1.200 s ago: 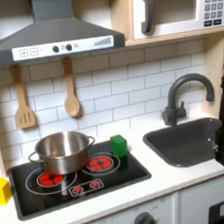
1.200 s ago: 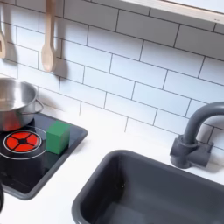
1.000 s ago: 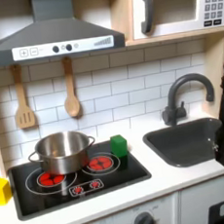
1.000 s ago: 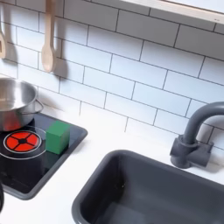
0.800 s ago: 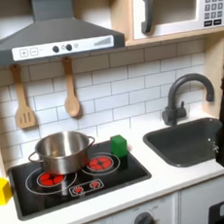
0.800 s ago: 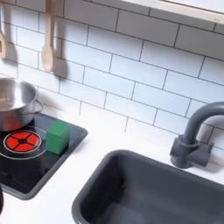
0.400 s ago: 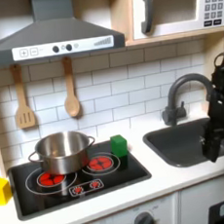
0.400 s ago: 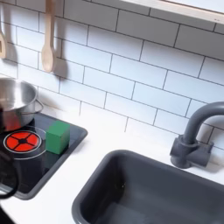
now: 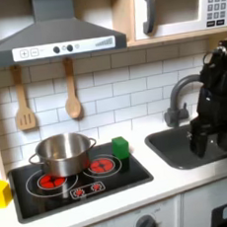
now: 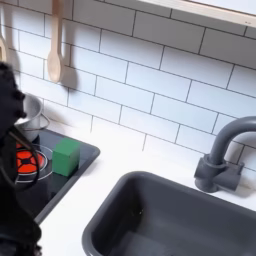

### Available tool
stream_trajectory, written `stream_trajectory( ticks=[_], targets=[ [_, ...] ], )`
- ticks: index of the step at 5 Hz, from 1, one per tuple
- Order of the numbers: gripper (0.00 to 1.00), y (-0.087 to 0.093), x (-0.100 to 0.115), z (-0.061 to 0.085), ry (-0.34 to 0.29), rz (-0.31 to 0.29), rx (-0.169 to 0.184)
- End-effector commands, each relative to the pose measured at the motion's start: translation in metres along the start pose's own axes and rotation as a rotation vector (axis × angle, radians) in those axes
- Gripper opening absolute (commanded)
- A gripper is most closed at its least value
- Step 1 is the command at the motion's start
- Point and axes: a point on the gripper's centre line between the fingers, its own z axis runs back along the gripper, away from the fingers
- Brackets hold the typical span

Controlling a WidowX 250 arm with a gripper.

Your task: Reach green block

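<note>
Black gripper [image 9: 210, 145] hangs over the dark sink basin [image 9: 179, 148], well apart from the small bright green cube [image 9: 120, 147]; jaws are open.

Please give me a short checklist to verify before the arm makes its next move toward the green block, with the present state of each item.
1. Green block in plain sight, on the back right corner of the stove top in the first exterior view: ok.
2. Block free of the steel pot, with a gap between them: ok.
3. Gripper at the block: not ok, it hangs above the sink, well to the block's right.
4. Counter between sink and block has nothing standing on it: ok.
5. Faucet close behind the arm, a collision risk: cannot tell the clearance.
6. Gripper open for the approach: ok.
</note>
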Motion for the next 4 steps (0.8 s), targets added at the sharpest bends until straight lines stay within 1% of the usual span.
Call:
stream_trajectory(
  ticks=[1, 2, 4],
  targets=[
    [1.0, 0.01, 0.025, -0.006, -0.011, -0.005, 0.006],
    [1.0, 0.014, 0.04, -0.009, -0.023, -0.003, 0.0],
    [1.0, 0.018, 0.062, -0.016, -0.022, -0.003, -0.006]
  ],
)
